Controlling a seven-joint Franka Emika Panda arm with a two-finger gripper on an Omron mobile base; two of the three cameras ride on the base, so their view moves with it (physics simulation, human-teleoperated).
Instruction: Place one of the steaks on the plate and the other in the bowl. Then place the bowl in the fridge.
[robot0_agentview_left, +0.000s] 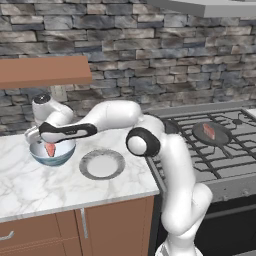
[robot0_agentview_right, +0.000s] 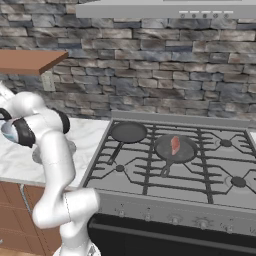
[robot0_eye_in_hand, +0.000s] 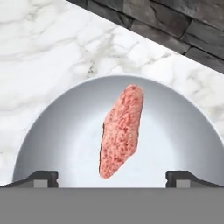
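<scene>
Steak in the bowl, fingers spread wide above it

The fingers (robot0_eye_in_hand: 112, 177) hang open over the bowl (robot0_eye_in_hand: 57, 127) on the table (robot0_eye_in_hand: 39, 48), one steak (robot0_eye_in_hand: 121, 130) lying between and just beyond the two tips, apart from both; drop low and a tip could catch the rim and tip the bowl, while the other steak (robot0_agentview_right: 175, 145) waits in a pan (robot0_agentview_right: 175, 149), the plate (robot0_agentview_left: 102, 164) bare

a grey and brown stone wall (robot0_agentview_left: 165, 55) is seen behind a white marble counter (robot0_agentview_left: 30, 182) set on brown wooden cabinets (robot0_agentview_left: 100, 227). a wooden shelf (robot0_agentview_left: 42, 70) is mounted above, and a gas stove (robot0_agentview_right: 180, 165) stands beside the counter under a grey hood (robot0_agentview_right: 165, 7).
</scene>
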